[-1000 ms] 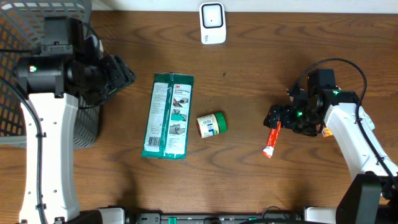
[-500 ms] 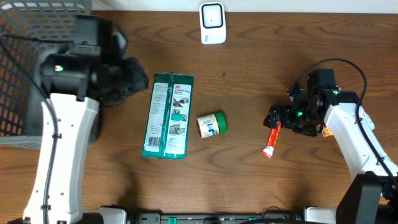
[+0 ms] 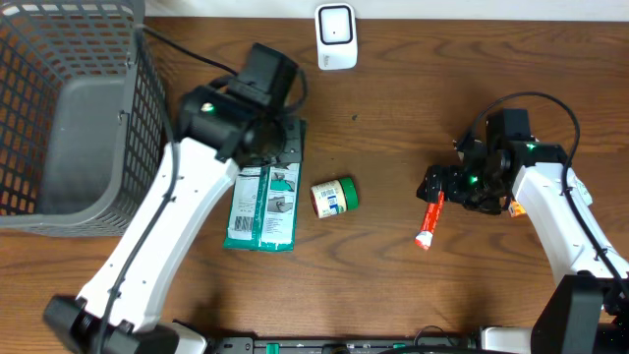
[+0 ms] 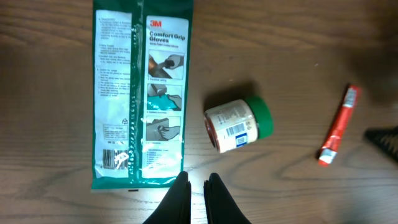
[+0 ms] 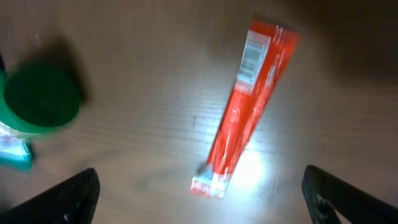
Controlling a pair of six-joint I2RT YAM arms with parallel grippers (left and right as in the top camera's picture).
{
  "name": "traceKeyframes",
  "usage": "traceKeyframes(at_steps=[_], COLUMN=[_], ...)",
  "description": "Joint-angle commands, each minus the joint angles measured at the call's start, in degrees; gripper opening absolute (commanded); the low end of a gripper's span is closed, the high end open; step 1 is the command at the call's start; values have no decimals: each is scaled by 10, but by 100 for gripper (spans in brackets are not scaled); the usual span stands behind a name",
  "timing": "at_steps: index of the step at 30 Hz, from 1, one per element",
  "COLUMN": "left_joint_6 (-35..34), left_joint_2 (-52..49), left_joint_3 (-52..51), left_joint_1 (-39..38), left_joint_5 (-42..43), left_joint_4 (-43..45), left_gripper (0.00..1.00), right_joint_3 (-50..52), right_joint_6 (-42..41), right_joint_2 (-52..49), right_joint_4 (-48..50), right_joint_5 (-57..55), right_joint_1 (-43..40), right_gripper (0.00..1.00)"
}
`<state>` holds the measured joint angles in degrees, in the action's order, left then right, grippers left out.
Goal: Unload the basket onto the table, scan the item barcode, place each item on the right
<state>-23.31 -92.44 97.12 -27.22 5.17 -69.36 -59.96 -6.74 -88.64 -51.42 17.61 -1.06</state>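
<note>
While the left hand [image 4: 198, 184] hangs over the desk [image 4: 280, 50] with its two fingers pressed almost together and nothing between them, I see the glove packet [image 4: 140, 93] lying flat just ahead of it. The packet is printed side up, with its barcode at the near corner. In the overhead view my left arm covers the packet's upper end. Just beside the packet, not touching it, the small jar [image 4: 239, 126] lies on its side. Its green lid points away from the packet, and a barcode on its white label faces up. My right hand [image 5: 200, 180] is spread wide, its fingers at the two lower corners of its own camera view. It hovers above the red stick packet [image 5: 245, 106], which lies on the wood with a barcode showing at its far end. The white scanner [image 3: 336, 37] stands at the far edge of the desk, well apart from all three items. The grey basket [image 3: 147, 108] sits at the left side.
</note>
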Motion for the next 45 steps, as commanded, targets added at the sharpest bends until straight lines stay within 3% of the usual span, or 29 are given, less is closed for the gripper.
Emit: traceKeyframes(at_steps=[1,4,9,12,17,21,22,23,24,25,29,34,40,45], left_joint_6=[7,23,34,37,71,106,116,125,126,126,126,126,126,126], left_joint_2=[-28,-37,-35,-35,-35,-35,-35,-35,-35,-35,-36,-43,-55,-57], left_joint_3=[-4,-4,-3,-1,-1,-2,-2,-2,-2,-2,-2,-2,-2,-2], left_joint_1=[-1,-1,4,16,58,81,84,86,88,91,98,97,96,96], left_joint_5=[-17,-18,-15,-8,65,135,145,150,150,150,152,152,152,152], left_joint_4=[-6,-8,9,11,12,19,20,20,20,20,30,42,41,35], left_gripper=[8,8,8,8,8,8,8,8,9,9,12,13,17,17], right_joint_3=[-7,-7,-7,-7,-7,-7,-8,-8,-8,-8,-7,8,62,130], right_joint_6=[12,12,11,-67,-148,-145,-142,-143,-143,-152,-186,-190,-236,-254], right_joint_2=[0,0,0,0,0,1,1,1,1,1,2,2,2,1], right_joint_4=[85,163,171,180,167,145,158,164,163,157,83,23,66,147], right_joint_5=[-63,-75,-75,-7,14,83,99,101,101,101,39,-43,-173,-188], right_joint_1=[-3,-3,-3,-3,-3,-5,-7,-9,-12,-17,-23,3,64,95], right_gripper=[99,99,99,99,99,99,82,40,7,1,2,22,24,27])
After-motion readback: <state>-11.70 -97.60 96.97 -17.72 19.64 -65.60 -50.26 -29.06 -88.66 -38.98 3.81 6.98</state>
